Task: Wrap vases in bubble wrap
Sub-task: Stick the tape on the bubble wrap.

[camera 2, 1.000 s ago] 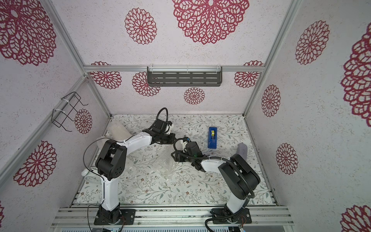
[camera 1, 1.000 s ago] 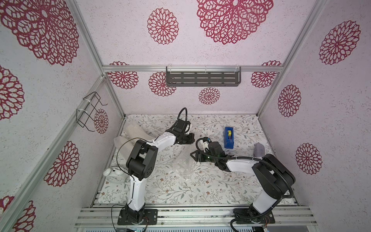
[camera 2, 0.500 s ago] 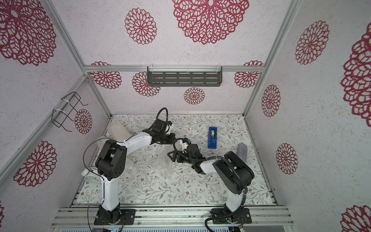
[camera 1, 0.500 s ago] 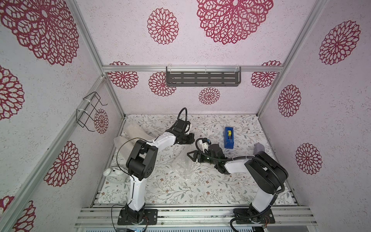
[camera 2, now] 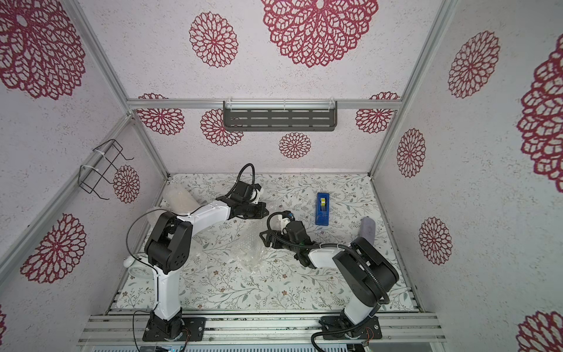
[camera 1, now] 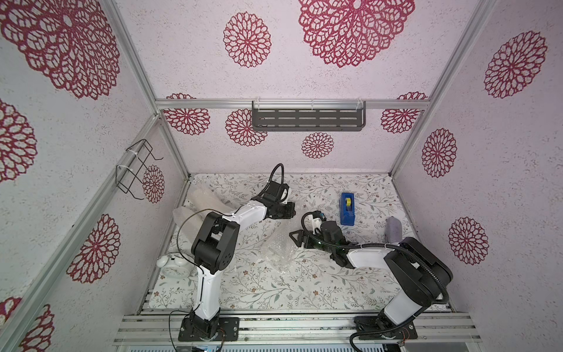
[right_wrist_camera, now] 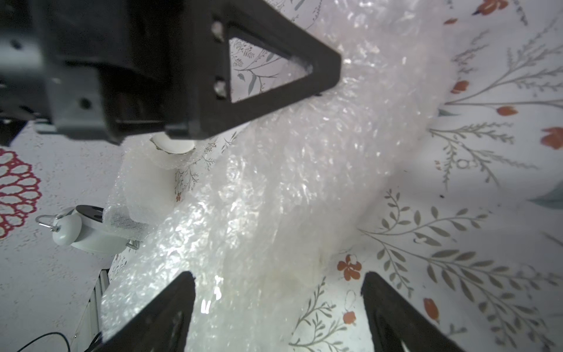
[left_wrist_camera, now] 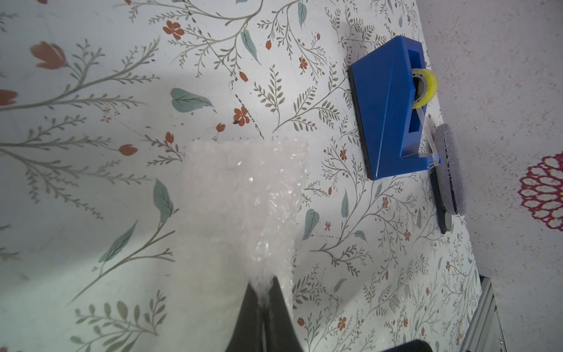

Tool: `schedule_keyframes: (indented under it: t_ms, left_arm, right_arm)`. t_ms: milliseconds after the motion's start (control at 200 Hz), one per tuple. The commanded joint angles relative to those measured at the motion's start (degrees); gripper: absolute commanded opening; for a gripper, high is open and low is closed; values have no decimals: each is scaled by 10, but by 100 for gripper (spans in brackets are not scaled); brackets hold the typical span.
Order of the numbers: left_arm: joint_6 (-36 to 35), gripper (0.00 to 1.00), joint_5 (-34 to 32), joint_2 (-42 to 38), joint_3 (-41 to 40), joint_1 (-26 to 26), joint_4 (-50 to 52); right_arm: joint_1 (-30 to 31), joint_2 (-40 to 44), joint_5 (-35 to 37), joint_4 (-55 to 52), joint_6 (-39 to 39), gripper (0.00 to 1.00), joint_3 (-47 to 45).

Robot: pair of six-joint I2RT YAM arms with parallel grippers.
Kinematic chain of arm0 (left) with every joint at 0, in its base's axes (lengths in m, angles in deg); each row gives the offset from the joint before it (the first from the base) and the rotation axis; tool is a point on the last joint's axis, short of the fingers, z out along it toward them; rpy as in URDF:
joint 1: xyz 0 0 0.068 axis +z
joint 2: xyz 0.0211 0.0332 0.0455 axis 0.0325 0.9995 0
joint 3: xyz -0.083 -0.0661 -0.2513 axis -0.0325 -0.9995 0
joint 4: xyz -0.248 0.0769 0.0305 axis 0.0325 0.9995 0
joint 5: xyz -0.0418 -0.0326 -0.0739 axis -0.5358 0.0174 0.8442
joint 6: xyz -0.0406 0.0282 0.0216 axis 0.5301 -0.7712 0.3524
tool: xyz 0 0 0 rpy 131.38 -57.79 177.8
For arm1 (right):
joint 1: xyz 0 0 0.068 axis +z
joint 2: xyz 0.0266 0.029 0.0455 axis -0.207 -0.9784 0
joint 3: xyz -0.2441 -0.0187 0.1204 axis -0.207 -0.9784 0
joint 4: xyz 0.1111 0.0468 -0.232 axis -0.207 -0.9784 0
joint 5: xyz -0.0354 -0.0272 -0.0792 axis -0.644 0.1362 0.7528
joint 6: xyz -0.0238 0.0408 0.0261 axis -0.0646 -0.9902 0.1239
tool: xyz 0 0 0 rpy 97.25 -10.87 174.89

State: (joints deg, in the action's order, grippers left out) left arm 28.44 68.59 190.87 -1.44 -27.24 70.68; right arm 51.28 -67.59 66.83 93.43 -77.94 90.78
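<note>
Because the left tool (left_wrist_camera: 264, 286) is clamped tight on one edge of the wrap (left_wrist_camera: 243, 198), the sheet is held up as a crinkled band rather than lying in a heap. That looks meant to give the other arm a free stretch to take. Spread wide and holding nothing, the right tool (right_wrist_camera: 278, 274) sits over that band with a finger (right_wrist_camera: 170, 307) to each side, likely lined up for a second hold. In both top views the rest of the sheet lies crumpled mid-worktop, between the two arms; whether a glass vase sits inside the crumple I cannot tell. Two wrapped bundles (camera 1: 202, 198) are parked by the left wall, well apart from the work. The right wrist view shows a white vase (right_wrist_camera: 175, 147) inside one of them, near a clock (camera 1: 173, 266). A blue dispenser (camera 1: 347, 208) waits just beyond the right tool, probably for sealing.

The worktop (camera 1: 274, 289) has a white cover printed with leafy sprigs and small red flowers. Pale textured walls with red rosettes enclose it, framed in aluminium. A slotted grey shelf (camera 1: 307, 120) hangs on the back wall and a wire basket (camera 1: 137, 170) on the left.
</note>
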Motion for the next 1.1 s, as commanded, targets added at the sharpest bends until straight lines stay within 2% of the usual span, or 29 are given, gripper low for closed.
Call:
schedule_keyframes:
  t_ms: [0,185,320,345,395,435,585,771,871,1061,1096]
  left_arm:
    - [0,2,-8,21,-24,-9,57]
    - [1,2,-10,21,-23,-8,61]
    - [5,2,-16,23,-23,-8,61]
    - [5,2,-18,23,-23,-8,61]
    - [6,2,-19,23,-23,-8,62]
    - [7,2,-20,23,-23,-8,62]
    - [6,2,-27,17,-28,-4,67]
    - [12,4,-36,2,-29,2,77]
    - [9,20,-39,-15,-27,3,85]
    - [-12,63,-31,-56,-16,2,117]
    - [-20,70,-35,-84,-14,2,127]
  right_arm:
    - [3,-16,-1,7,19,78,8]
    - [11,-62,-23,8,41,70,49]
    - [13,-96,-53,57,33,66,58]
    - [12,-100,-59,64,33,63,60]
    - [11,-110,-69,79,31,50,64]
    - [10,-118,-78,83,27,47,71]
    - [8,-123,-83,90,16,47,79]
    - [-2,-66,-60,54,30,64,54]
    - [-11,-10,-33,10,54,72,29]
    - [-33,111,33,-78,102,83,-30]
    - [-38,138,45,-94,112,85,-37]
